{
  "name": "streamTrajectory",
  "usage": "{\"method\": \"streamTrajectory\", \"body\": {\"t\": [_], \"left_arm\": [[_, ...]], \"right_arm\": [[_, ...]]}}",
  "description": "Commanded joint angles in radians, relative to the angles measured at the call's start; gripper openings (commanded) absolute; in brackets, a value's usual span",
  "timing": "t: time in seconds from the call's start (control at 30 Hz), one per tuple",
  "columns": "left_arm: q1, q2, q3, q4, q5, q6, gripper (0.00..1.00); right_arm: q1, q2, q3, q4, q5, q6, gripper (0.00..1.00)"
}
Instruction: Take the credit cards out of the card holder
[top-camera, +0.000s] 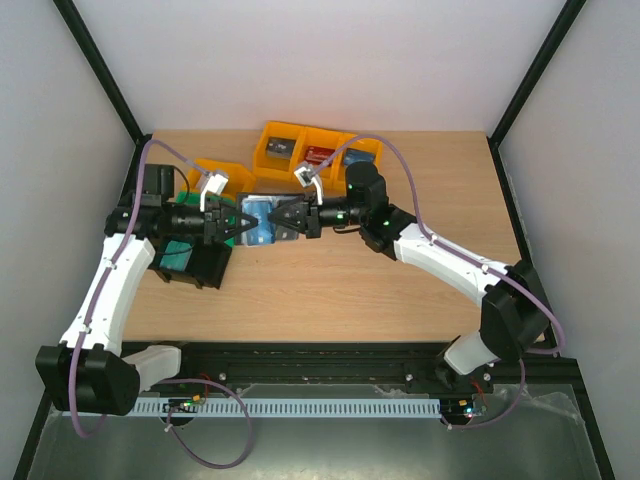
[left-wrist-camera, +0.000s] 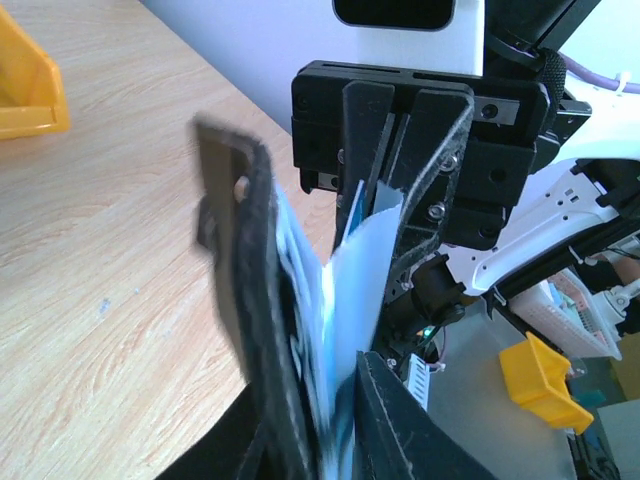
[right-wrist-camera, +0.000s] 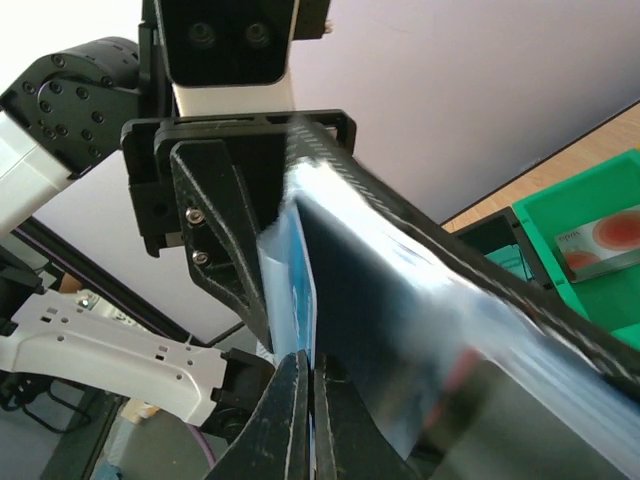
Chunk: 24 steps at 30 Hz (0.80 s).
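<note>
While both arms meet over the middle of the table (top-camera: 400, 290), the card holder (top-camera: 258, 222) is held up between them. It is held roughly flat with its black cover spread and its grey-blue pockets fanned toward the right arm. The left gripper (top-camera: 238, 226) has the holder's black cover and inner leaves between its two fingers, which sit close against them on either side. It reads as a grip, though blur hides the exact contact. The right gripper (top-camera: 280, 218) has its jaws pressed fully together on the edge of a thin blue sheet (left-wrist-camera: 365, 265) that sticks out of the holder's open side. Whether that sheet is a card or a clear pocket leaf I cannot tell. Behind the arms stands a row of yellow bins (top-camera: 300, 148). A green bin (top-camera: 172, 255) and a black bin (top-camera: 208, 266) sit beneath the left arm.
</note>
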Motion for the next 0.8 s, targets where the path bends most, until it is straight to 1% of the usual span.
{"method": "streamTrajectory", "body": {"t": [0.0,0.07,0.2,0.57,0.7,0.77], "left_arm": [[-0.005,-0.009,0.009,0.045,0.054,-0.002,0.19],[-0.005,-0.009,0.010,0.040,0.059,0.004,0.18],[-0.005,-0.012,0.010,0.029,0.065,0.019,0.11],[-0.005,-0.012,0.007,0.017,0.071,0.035,0.13],[-0.005,-0.012,0.006,0.014,0.070,0.039,0.06],[-0.005,-0.013,0.005,0.014,0.066,0.039,0.07]], "right_arm": [[0.007,-0.041,0.045,-0.084,-0.003,-0.076,0.02],[-0.001,-0.044,0.048,-0.097,0.001,-0.079,0.02],[-0.013,-0.050,0.042,-0.108,0.008,-0.083,0.02],[-0.047,-0.077,0.030,-0.132,0.018,-0.095,0.02],[-0.049,-0.075,0.029,-0.137,0.014,-0.097,0.02],[-0.055,-0.077,0.027,-0.149,0.021,-0.107,0.02]]}}
